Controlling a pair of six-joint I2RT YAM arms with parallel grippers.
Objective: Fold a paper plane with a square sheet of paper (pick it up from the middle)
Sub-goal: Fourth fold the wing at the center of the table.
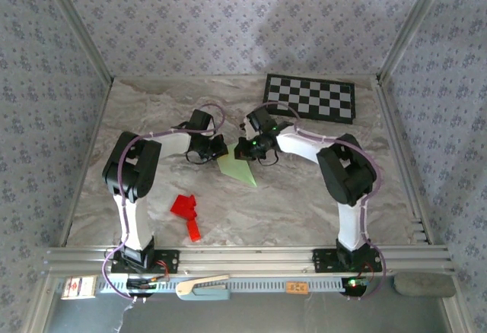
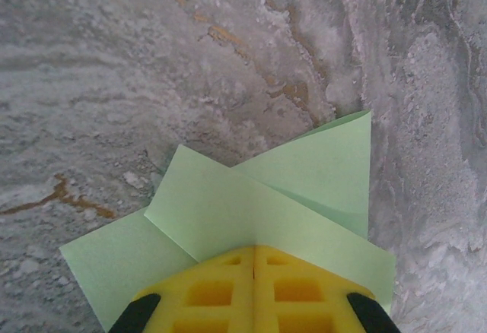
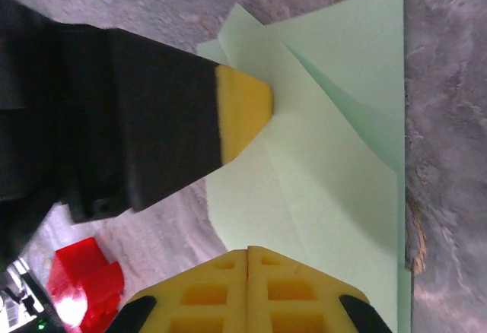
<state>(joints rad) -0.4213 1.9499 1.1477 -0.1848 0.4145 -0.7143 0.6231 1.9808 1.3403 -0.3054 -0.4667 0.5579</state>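
Observation:
The pale green sheet of paper [image 1: 237, 169] lies folded on the marble table, flaps overlapping, narrowing to a point toward the near side. In the left wrist view the paper [image 2: 228, 211] spreads out under my left gripper [image 2: 253, 248], whose yellow fingers are shut together with their tips on the top flap. My right gripper [image 3: 247, 251] is also shut, tips just above the paper [image 3: 335, 173] on the opposite side. The left gripper's yellow fingertip [image 3: 243, 112] touches the paper's far corner there. From above, both grippers [image 1: 221, 150] [image 1: 247, 149] meet over the paper's far end.
A black-and-white checkerboard [image 1: 310, 97] lies at the back right. A small bright red block [image 1: 186, 211] sits in front of the left arm, also seen in the right wrist view [image 3: 84, 283]. Aluminium rails [image 1: 243, 257] line the near edge and patterned walls surround the table.

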